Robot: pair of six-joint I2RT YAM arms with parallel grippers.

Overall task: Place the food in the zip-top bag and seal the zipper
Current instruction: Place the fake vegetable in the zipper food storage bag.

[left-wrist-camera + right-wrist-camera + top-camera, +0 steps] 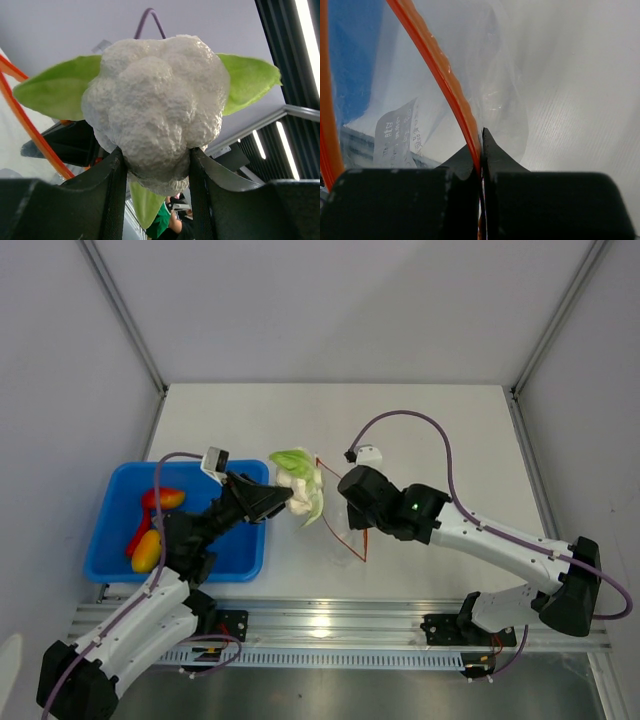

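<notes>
My left gripper (288,502) is shut on the white cauliflower with green leaves (297,480), held up in the air just left of the bag's mouth. In the left wrist view the cauliflower (155,105) fills the frame, and both fingers (112,200) press its lower sides. The clear zip-top bag (338,515) hangs open between the two arms. My right gripper (350,518) is shut on its red zipper (440,75), pinching the strip at the fingertips (492,150). More food, a red chili (160,497) and an orange-yellow fruit (148,550), lies in the blue tray.
The blue tray (240,555) sits at the table's left near edge, under the left arm. The tray (350,50) also shows through the bag in the right wrist view. A metal rail (330,625) runs along the near edge.
</notes>
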